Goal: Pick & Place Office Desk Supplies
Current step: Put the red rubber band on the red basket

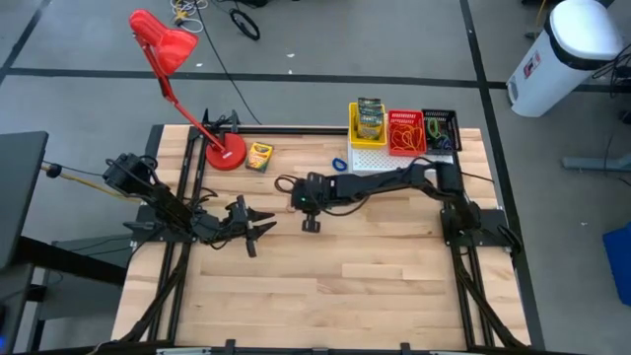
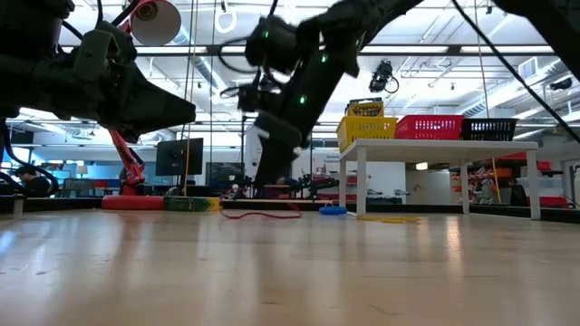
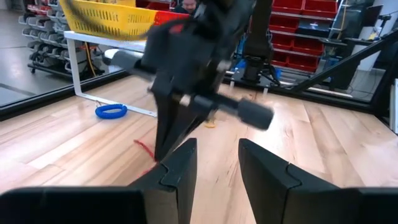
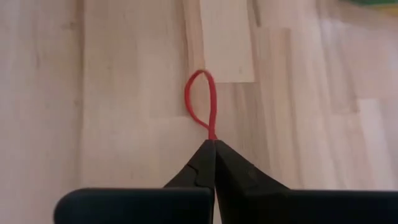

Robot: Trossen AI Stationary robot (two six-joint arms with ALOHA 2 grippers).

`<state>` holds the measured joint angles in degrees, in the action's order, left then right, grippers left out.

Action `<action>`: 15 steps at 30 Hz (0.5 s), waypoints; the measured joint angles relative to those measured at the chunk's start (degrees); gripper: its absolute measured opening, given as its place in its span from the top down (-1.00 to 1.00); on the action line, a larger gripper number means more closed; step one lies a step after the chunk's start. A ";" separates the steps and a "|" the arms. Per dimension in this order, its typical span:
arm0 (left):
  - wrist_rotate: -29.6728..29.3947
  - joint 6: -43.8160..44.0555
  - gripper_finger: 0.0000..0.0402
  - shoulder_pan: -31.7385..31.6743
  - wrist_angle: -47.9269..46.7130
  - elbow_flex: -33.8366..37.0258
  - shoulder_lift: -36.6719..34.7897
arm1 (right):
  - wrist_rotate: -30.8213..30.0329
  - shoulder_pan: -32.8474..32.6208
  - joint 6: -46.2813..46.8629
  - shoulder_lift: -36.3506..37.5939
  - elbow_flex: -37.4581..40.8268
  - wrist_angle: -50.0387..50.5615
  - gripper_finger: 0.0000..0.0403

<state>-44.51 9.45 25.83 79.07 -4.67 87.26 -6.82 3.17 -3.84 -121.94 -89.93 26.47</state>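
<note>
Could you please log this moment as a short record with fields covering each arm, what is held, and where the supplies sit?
right claw: shut on red rubber band, low over the table's middle
left claw: open, empty, near the table's left side, pointing toward the right arm
baskets: yellow basket, red basket and black basket in a row on the white stand at the back
loose items: crayon box beside the red lamp; blue band by the stand
</note>
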 joint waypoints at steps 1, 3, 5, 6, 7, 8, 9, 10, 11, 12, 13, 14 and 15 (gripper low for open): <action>0.02 0.00 0.38 0.01 0.00 0.00 0.00 | -0.83 -0.55 0.34 0.69 0.00 0.50 0.99; 0.00 0.00 0.38 0.00 0.00 0.00 0.00 | -2.92 -1.72 1.28 2.55 0.00 1.81 0.99; 0.02 0.00 0.38 0.00 0.00 0.00 0.00 | -4.86 -2.87 2.67 4.79 -0.02 3.47 0.99; 0.03 0.00 0.38 0.00 0.00 0.00 0.00 | -5.70 -3.32 3.34 5.90 -0.02 4.90 0.99; 0.03 0.00 0.38 0.00 0.00 0.00 0.00 | -6.61 -3.80 4.17 7.12 -0.02 5.83 0.99; 0.02 0.00 0.38 0.00 0.00 0.00 0.00 | -7.67 -4.27 5.06 8.25 -0.02 6.78 0.99; 0.07 0.00 0.38 0.02 0.03 0.00 0.00 | -9.12 -4.71 5.65 9.51 -0.02 7.91 0.99; 0.20 0.00 0.38 0.02 0.02 0.00 0.00 | -10.78 -5.21 6.22 10.91 -0.02 8.86 0.99; 0.22 0.00 0.38 0.00 0.00 0.00 0.00 | -12.56 -5.66 6.57 12.29 -0.02 9.46 0.99; 0.24 0.00 0.38 0.02 0.00 0.00 0.00 | -14.18 -6.01 6.95 13.75 -0.02 10.17 0.99; 0.24 0.00 0.38 0.02 0.02 0.00 0.00 | -15.62 -6.28 7.52 15.27 -0.02 11.51 0.99; 0.23 0.00 0.38 0.03 0.00 0.00 0.00 | -17.35 -6.50 8.07 16.55 -0.02 12.30 0.99; 0.24 0.00 0.38 0.03 0.01 0.00 0.00 | -19.00 -6.62 8.52 17.96 -0.04 12.97 0.99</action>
<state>-44.27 9.45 25.86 79.08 -4.67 87.26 -25.82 -3.46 4.68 -103.98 -89.97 39.44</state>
